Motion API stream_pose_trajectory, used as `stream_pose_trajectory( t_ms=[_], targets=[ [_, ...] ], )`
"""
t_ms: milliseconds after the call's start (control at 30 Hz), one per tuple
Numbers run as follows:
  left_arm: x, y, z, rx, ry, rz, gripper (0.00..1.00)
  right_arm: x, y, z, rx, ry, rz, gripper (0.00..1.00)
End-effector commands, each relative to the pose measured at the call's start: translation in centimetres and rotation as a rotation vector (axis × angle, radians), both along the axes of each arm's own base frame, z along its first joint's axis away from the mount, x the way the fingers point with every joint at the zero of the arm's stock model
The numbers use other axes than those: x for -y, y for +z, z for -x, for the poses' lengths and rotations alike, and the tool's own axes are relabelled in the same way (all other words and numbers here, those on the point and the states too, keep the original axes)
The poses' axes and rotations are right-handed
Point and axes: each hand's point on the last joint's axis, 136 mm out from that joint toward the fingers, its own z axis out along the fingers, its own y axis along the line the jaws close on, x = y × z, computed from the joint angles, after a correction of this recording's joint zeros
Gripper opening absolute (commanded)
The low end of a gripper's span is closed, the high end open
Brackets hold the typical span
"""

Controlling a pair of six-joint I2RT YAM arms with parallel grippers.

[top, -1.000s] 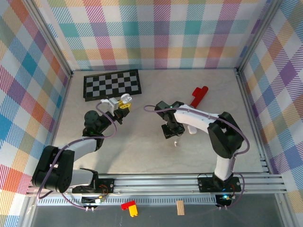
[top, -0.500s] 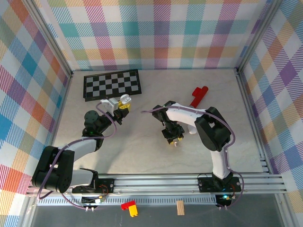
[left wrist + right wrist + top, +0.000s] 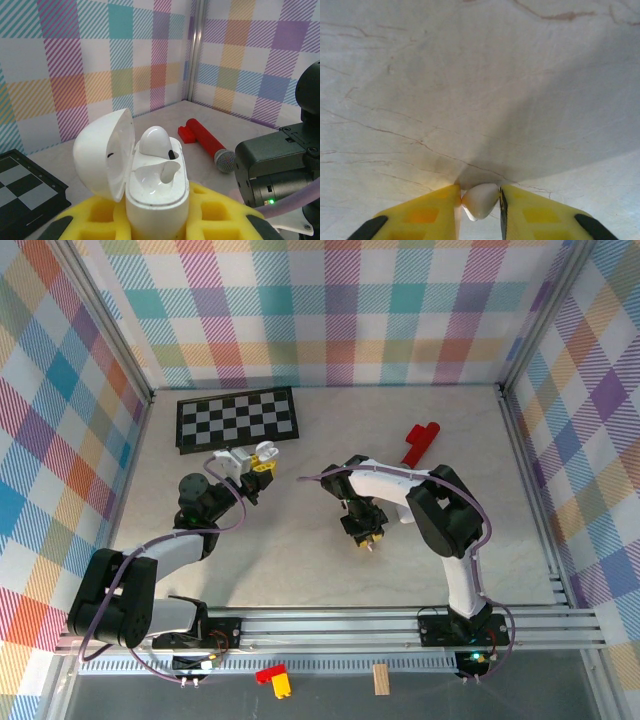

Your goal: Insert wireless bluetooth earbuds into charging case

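Note:
My left gripper [image 3: 156,220] is shut on a white charging case [image 3: 155,190], held upright with its lid [image 3: 102,152] swung open to the left. One white earbud [image 3: 154,141] sits in the far slot; the near slot [image 3: 162,175] is bare. In the top view that case [image 3: 240,460] shows at the left gripper [image 3: 256,466], near the checkerboard. My right gripper [image 3: 480,205] points down at the tabletop, its yellow fingers [image 3: 427,215] closed on a second tiny white earbud [image 3: 480,201], right at the surface. From above, the right gripper [image 3: 366,540] is at mid-table.
A black-and-white checkerboard [image 3: 237,418] lies at the back left. A red toy microphone [image 3: 420,442] rests at the back right, also seen as the red microphone [image 3: 207,146] beside the right arm's dark body [image 3: 280,170]. Plaid walls enclose the marble table [image 3: 300,570].
The right gripper swung over the loose earbud on the table, lowered onto it and now has its fingers on it. The left arm kept the case still.

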Motion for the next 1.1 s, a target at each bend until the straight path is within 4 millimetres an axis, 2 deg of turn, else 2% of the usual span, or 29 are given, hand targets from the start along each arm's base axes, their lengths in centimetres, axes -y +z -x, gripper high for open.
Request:
stream_pose_trajectory(
  t_ms=[0,233,333,500,700,900,1067],
  targets=[
    [-0.2,0.7,0.1,0.041,-0.007,-0.006,0.02,0.8,-0.7,0.6,-0.032,0.001,0.026,0.24],
    [0.3,0.2,0.0,0.053,0.000,-0.037,0.02,0.1,1.1,-0.5,0.054,-0.047,-0.084,0.24],
    [1.1,-0.6,0.0,0.045,0.008,-0.080,0.02,-0.5,2.6,-2.0,0.136,-0.101,-0.193,0.23],
    [3.8,-1.5,0.5,0.029,-0.042,-0.105,0.02,-2.0,6.5,-4.5,0.286,-0.180,-0.449,0.22],
    [7.6,-2.8,1.2,0.023,-0.103,-0.128,0.02,-2.3,12.0,-7.1,0.490,-0.243,-0.698,0.22],
    [11.5,-3.5,1.5,0.041,-0.162,-0.148,0.02,-2.8,17.8,-8.5,0.671,-0.211,-0.898,0.23],
    [14.1,-4.1,1.2,0.054,-0.177,-0.166,0.02,-3.8,20.8,-9.0,0.738,-0.175,-1.005,0.23]
  ],
)
